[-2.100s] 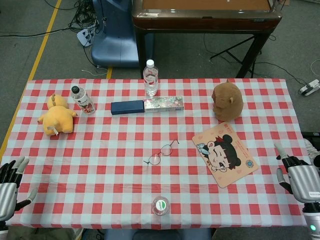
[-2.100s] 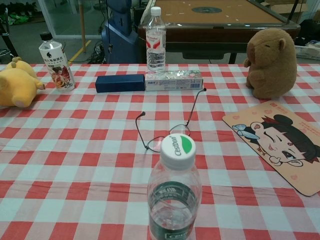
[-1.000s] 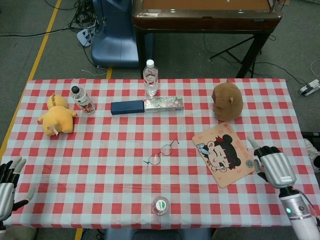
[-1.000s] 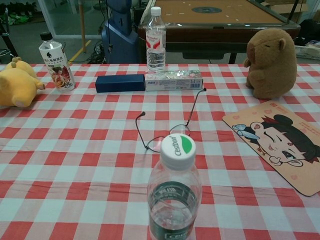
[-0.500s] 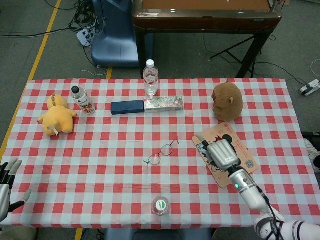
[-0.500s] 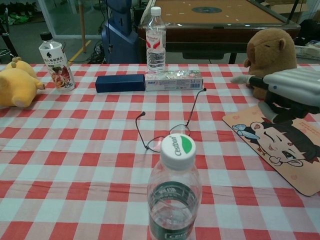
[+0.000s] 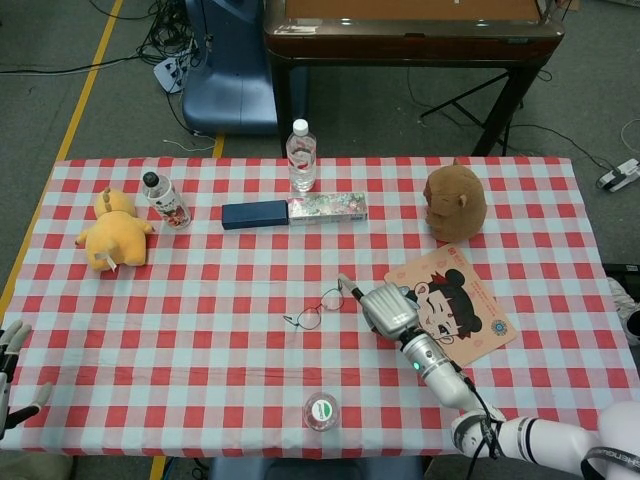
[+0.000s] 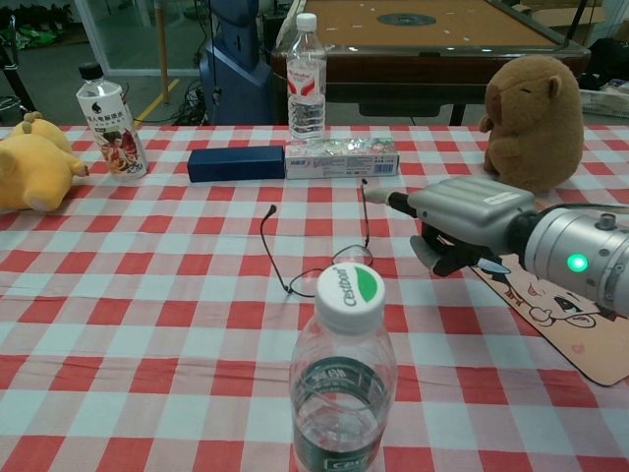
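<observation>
Nearest you, the water bottle [image 8: 342, 379] with the green-and-white cap stands at the front edge of the table, as it did a second ago. Just beyond it the scene has changed: your right hand [image 7: 390, 309] has swept in from the right edge, across the cartoon mat [image 7: 470, 320], and now sits beside the glasses [image 7: 322, 306] in the middle of the checked cloth. The glasses have shifted slightly; in the chest view the right temple arm now stands closer to upright, and an extended fingertip [image 8: 378, 197] meets or nearly meets its tip. That suggests you have just made first contact and nudged the frame, with no grasp formed yet. The right hand is partly closed and still closing: one finger stretched forward, thumb tucked below, nothing held. The lenses rest on the cloth between the bottle and the hand. Your left hand [image 7: 12, 372] has drifted outward at the near left corner, fingers spread, holding nothing. Farther back, the yellow plush [image 7: 112, 232], the small labelled bottle [image 7: 165, 200], the dark blue case [image 7: 254, 214], the patterned box [image 7: 327, 208], the tall bottle [image 7: 301, 156] and the brown plush [image 7: 456, 202] are unmoved.
</observation>
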Controlling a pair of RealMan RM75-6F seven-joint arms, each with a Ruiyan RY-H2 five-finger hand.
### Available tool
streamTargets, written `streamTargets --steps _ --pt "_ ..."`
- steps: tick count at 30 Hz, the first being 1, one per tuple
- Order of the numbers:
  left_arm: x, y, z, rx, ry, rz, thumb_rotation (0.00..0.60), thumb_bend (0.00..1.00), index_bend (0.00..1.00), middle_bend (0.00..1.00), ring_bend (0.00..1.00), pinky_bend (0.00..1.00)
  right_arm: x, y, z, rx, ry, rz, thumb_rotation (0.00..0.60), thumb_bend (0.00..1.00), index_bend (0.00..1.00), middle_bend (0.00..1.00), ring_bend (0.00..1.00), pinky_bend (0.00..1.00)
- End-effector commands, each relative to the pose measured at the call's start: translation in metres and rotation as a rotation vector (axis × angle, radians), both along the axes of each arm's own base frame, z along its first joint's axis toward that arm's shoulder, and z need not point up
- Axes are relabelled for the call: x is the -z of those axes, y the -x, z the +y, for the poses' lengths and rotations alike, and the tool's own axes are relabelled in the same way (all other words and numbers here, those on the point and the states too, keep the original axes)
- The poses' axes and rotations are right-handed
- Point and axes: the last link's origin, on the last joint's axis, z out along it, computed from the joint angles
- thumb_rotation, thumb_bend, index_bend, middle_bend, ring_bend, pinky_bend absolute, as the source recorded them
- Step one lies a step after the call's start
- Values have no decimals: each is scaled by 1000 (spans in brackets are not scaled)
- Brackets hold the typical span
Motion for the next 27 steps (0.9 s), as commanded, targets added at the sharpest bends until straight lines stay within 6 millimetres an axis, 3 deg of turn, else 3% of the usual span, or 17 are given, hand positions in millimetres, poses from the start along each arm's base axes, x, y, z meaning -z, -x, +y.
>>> streamTargets --steps 1,18,22,27 --pt "-1 3 -2 -7 -5 -3 600 320 0 0 0 0 13 -5 0 -7 -25 20 600 678 0 905 885 835" --pt "-5 13 -8 -35 -19 -11 600 320 0 0 0 0 52 -11 2 19 -129 83 600 678 0 905 886 835" --pt "-5 14 -9 -37 -20 -11 600 320 0 0 0 0 54 -12 2 26 -139 79 600 678 0 905 886 835" --pt "-5 15 -10 -40 -23 -10 600 320 0 0 0 0 41 -21 9 -27 -109 5 600 683 0 905 890 835"
